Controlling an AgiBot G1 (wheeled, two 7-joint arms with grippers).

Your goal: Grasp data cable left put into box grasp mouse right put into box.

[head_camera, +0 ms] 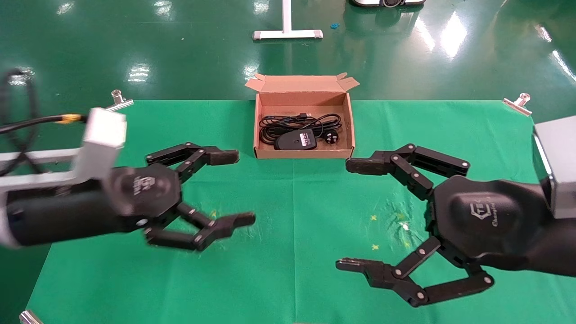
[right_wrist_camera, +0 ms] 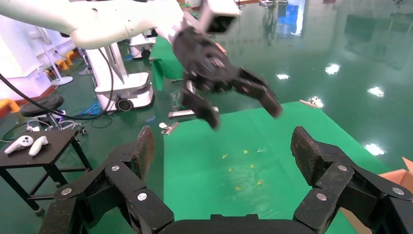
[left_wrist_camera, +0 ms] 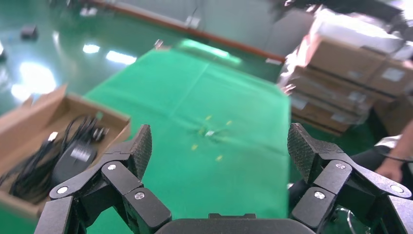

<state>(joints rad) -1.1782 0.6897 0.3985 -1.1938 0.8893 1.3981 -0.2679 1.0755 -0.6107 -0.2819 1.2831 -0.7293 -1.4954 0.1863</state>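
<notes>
A: Where are the task's things? In the head view, the box [head_camera: 302,121] sits at the upper centre of the frame on the green cloth [head_camera: 279,252]. The data cable [head_camera: 292,122] lies coiled inside it, and the mouse [head_camera: 295,140] lies on top, label side up.

B: So both appear already placed. How would they handle?

A: Judging by looks, the cable is floppy and thin, so the middle of the bundle is the best hold. The mouse is light, hard and smooth; its two long sides are the place to pinch.

B: And the grippers?

A: The left gripper [head_camera: 227,189] and the right gripper [head_camera: 355,216] both hover over the cloth, jaws spread wide, holding nothing.

B: What does one view add?

A: The left wrist view shows stacked cartons [left_wrist_camera: 350,78] at its upper right, unseen from the head. The right wrist view shows a small black table [right_wrist_camera: 39,151] with white controllers at its lower left.
</notes>
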